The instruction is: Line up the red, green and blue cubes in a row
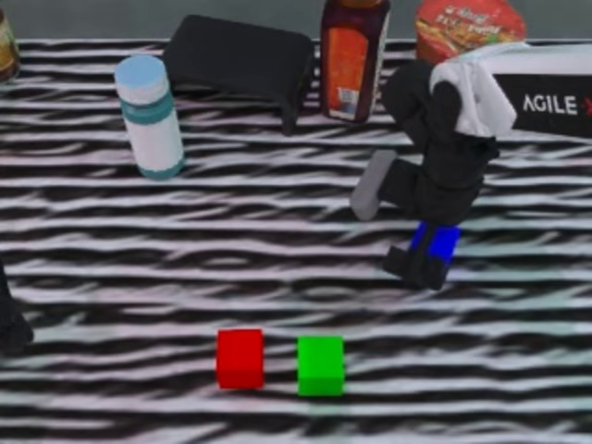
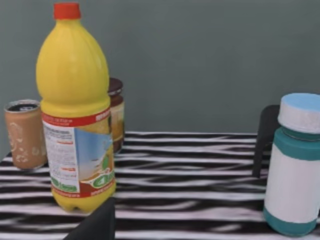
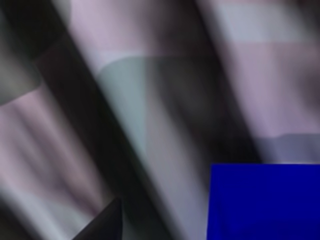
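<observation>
A bench (image 1: 111,277) covered in black and white wavy stripes holds three small cubes, one of each colour.

At the far left edge a can (image 1: 7,44) is cut off by the frame. Near the left edge only a dark sliver of the left arm (image 1: 11,319) shows, parked; its fingers cannot be told open or closed. The left wrist view shows a yellow bottle with a red cap (image 2: 75,107), a brown can (image 2: 25,132) and a dark jar (image 2: 117,120) mostly hidden behind the bottle.

Further right, at the far side, stands one white bottle with a pale blue cap and teal bands (image 1: 150,116). Beside it stands one low black stool (image 1: 242,60).

Near the front, the red cube (image 1: 240,358) and the green cube (image 1: 320,365) sit side by side with a small gap, apart from any gripper.

Far centre stands one dark bottle with an orange label (image 1: 353,57), its top cut off. Right of it is one red round tub (image 1: 469,26), partly cut off.

On the right, the right gripper (image 1: 427,259) reaches down from the right arm. The blue cube (image 1: 435,242) sits between its dark fingers, which are open, well right of and farther back than the other two cubes. Whether it touches the bench cannot be told. The right wrist view shows the blue cube (image 3: 265,200), cut off at the corner, over blurred stripes.
</observation>
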